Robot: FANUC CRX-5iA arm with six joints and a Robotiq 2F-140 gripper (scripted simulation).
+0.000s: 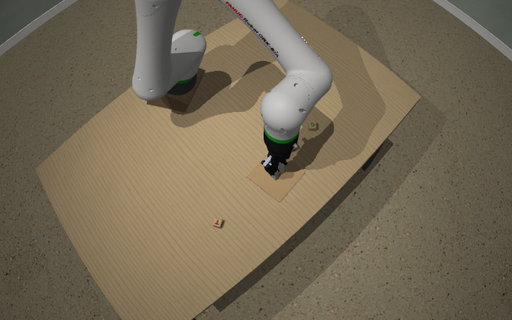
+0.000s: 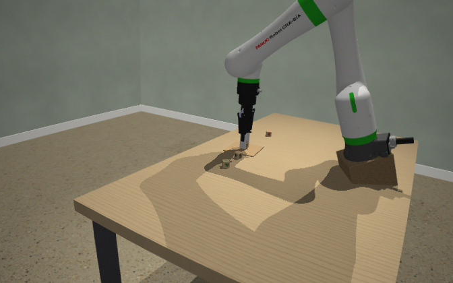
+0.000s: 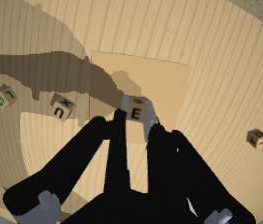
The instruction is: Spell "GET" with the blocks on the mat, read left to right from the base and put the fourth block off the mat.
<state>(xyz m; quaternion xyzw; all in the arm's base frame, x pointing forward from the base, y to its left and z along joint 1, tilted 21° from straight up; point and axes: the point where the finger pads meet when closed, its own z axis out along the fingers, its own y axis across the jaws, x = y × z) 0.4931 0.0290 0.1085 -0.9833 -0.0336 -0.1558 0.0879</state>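
My gripper (image 1: 276, 175) (image 2: 245, 144) (image 3: 135, 106) points down, low over the mat (image 1: 280, 193) (image 2: 256, 149) (image 3: 167, 75). It is shut on the E block (image 3: 136, 113), whose black E shows in the wrist view; whether the block touches the mat is not clear. The mat lies flat. The G block (image 1: 312, 126) (image 2: 225, 164) (image 3: 4, 98) lies off the mat with a green G on top. The U block (image 2: 238, 155) (image 3: 61, 108) lies between it and the mat, off the mat. The T block (image 1: 218, 222) (image 2: 268, 133) (image 3: 257, 138) lies off the mat's other side, red T up.
The wooden table (image 1: 139, 178) (image 2: 291, 217) carries everything. The robot's base stands on a wooden block (image 2: 372, 170) at the table's far side from the mat in the top view. The arm's shadow falls over the G block and part of the mat. A table edge runs beyond the mat.
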